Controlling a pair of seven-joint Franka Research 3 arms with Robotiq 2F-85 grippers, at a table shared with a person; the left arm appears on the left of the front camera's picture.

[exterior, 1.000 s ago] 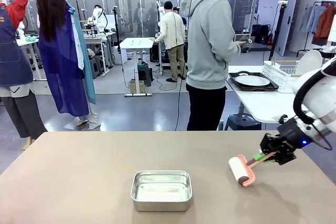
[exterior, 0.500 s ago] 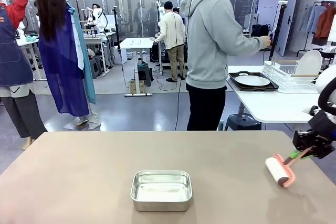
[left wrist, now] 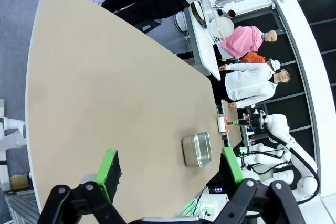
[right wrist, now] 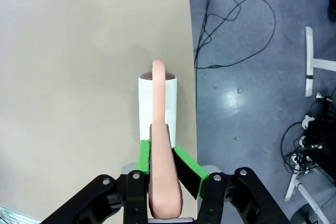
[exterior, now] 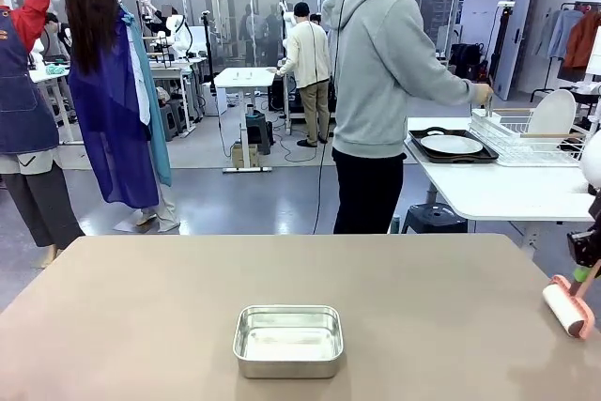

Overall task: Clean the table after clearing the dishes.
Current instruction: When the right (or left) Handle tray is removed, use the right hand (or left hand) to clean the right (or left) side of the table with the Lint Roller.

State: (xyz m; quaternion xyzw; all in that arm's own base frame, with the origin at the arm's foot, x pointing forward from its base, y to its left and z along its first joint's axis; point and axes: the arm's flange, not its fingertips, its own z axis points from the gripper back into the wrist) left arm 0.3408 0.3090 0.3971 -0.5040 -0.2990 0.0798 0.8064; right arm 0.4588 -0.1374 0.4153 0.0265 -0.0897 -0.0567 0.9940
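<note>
Roller: we see the lint roller (exterior: 567, 309) at the right edge of the table (exterior: 141, 307), lower right; its pink handle runs up-right into the right gripper (right wrist: 167, 158).
Right jaws: clamped on that handle.
Left gripper (left wrist: 173, 169): jaws apart, holding nothing.
Pan (exterior: 282, 366): silver, lower centre, looks empty.
Dishes: white plate (exterior: 451, 145) on a dark tray (exterior: 418, 149), upper right, beside a person (exterior: 376, 72).

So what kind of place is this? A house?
Probably a robot lab, not a house: the right gripper holds a roller by the table edge, and cables lie on the floor.
</note>
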